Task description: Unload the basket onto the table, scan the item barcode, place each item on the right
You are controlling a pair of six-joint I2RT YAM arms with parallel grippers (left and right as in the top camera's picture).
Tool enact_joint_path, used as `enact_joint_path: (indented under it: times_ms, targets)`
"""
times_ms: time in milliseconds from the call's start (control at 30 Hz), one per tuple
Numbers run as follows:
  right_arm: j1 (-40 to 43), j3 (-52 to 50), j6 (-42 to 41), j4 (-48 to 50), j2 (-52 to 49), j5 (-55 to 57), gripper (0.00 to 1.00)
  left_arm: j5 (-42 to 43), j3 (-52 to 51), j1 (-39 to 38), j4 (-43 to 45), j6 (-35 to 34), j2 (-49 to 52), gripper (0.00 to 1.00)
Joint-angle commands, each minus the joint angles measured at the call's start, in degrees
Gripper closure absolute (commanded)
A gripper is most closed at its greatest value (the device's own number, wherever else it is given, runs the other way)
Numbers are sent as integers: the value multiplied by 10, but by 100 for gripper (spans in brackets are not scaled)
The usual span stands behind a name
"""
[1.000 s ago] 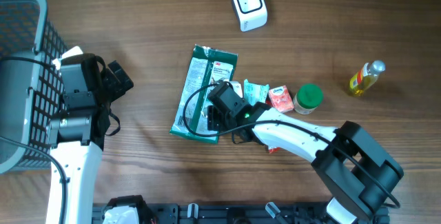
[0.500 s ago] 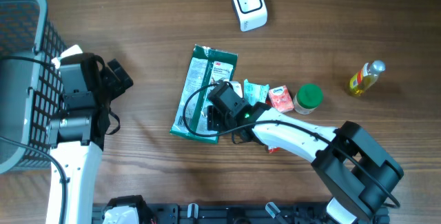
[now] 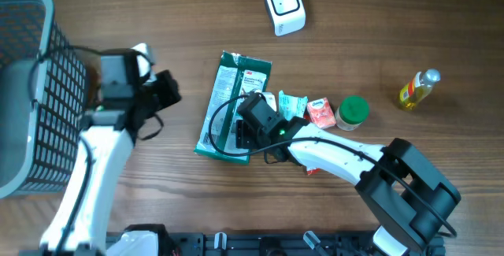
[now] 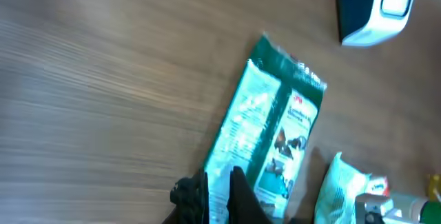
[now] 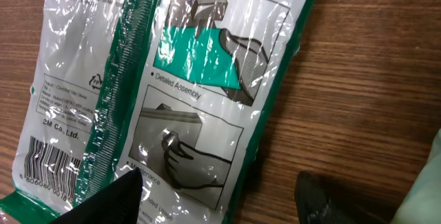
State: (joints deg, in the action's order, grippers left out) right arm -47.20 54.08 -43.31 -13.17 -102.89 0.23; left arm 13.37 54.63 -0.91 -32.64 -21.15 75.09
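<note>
Packet (image 3: 232,98) lies mid-surface (image 3: 354,27); scanner (image 3: 284,5) behind it, twd right. Right of packet, in a row: sachet (image 3: 291,104), small pack (image 3: 320,111), jar (image 3: 352,112). Bottle (image 3: 418,88) well apart, far right. Basket (image 3: 31,90) at far-left edge.

Caption on the green package (image 5: 200,52): "Detailed Assembly", printed under the upper drawing.
Maker's line: "3M Co., Ltd.", small black print at the package's lower left, just above the bars.
Barcode (image 5: 43,160): black bars near the package's bottom left corner; the digits beneath seem to begin "8 806080 00", and the rest is too unclear to read.
Symbol: a small triangle of arrows above the maker's line.
Fine print: several lines at upper left, too small to read.
Overhead view: a red logo at the package's top corner, reading "3M".
Left wrist view: print blurred, nothing readable.
</note>
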Motion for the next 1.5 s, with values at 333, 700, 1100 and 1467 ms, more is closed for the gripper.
enact_joint_path:
  times_ms: [333, 700, 1100, 1467]
  targets:
    - [-3, -2, 5, 1, -10, -24, 29, -82, 5, -106, 90, -51, 177, 96]
    - [60, -2, 28, 2, -12, -99, 30, -85, 5, -106, 52, -83, 266, 96]
    - [64, -2, 26, 42, -69, -170, 36, -83, 6, -102, 43, -83, 217, 96]
    - [64, -2, 27, 44, -69, -168, 35, -64, -41, -118, 61, -86, 250, 96]
